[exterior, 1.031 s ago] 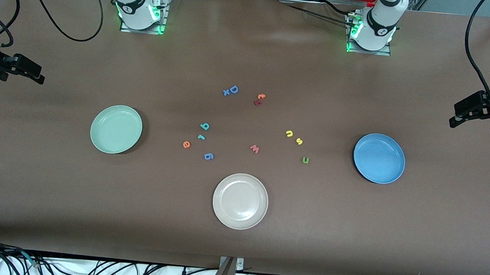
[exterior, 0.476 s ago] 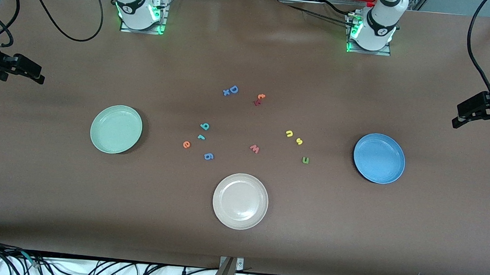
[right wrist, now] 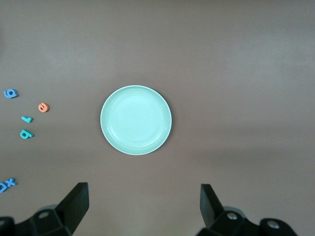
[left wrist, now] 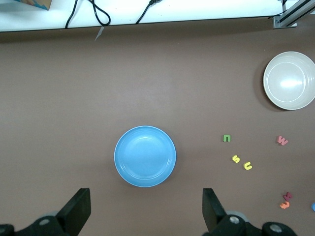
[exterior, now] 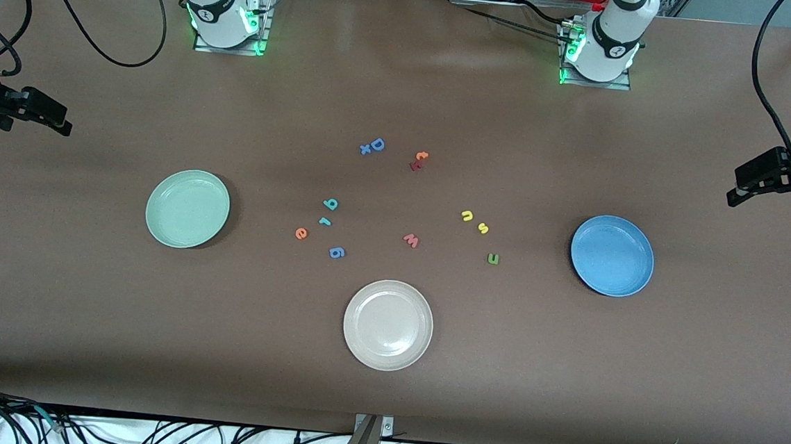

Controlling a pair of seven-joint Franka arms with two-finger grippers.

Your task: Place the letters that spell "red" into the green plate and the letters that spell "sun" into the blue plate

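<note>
The orange "e", teal "d" and teal "r" lie together on the table, beside the green plate. The yellow u/n shape, yellow "s" and green u/n shape lie beside the blue plate. Both plates hold nothing. My left gripper hangs open high over the table by the blue plate. My right gripper hangs open high by the green plate. Neither holds anything.
A cream-white plate sits nearer the front camera than the letters. A blue "g", pinkish "w", blue "D" with a small "x", and a red-orange pair lie among them. Cables run along the front edge.
The left gripper has wavered slightly at its end of the table. The letters, plates and right gripper have not moved.
</note>
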